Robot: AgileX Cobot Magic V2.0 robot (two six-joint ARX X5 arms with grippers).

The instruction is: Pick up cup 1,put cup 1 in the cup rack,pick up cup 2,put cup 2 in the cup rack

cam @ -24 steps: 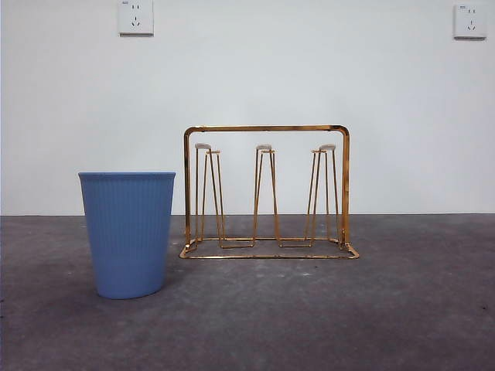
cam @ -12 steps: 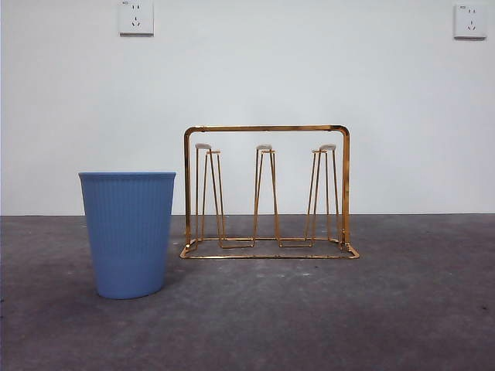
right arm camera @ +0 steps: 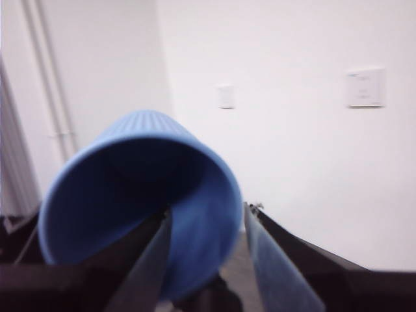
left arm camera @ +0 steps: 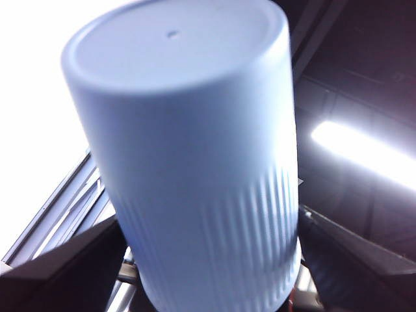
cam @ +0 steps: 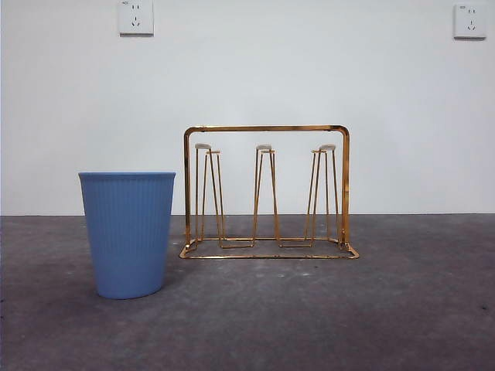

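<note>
The gold wire cup rack [cam: 265,193] stands mid-table with nothing on its prongs. A blue ribbed cup [cam: 128,233] stands upright just left of it. Neither arm appears in the front view. In the left wrist view my left gripper [left arm camera: 208,266] is shut on a pale blue ribbed cup [left arm camera: 195,149], whose flat base points away toward the ceiling. In the right wrist view my right gripper [right arm camera: 208,253] is part open around the wall of a blue cup [right arm camera: 140,195]. One jaw is inside its rim and one outside, and its mouth faces the camera.
Two wall sockets [cam: 135,17] [cam: 469,21] sit high on the white wall behind the grey table [cam: 387,309]. A ceiling light [left arm camera: 364,153] shows past the left gripper's cup.
</note>
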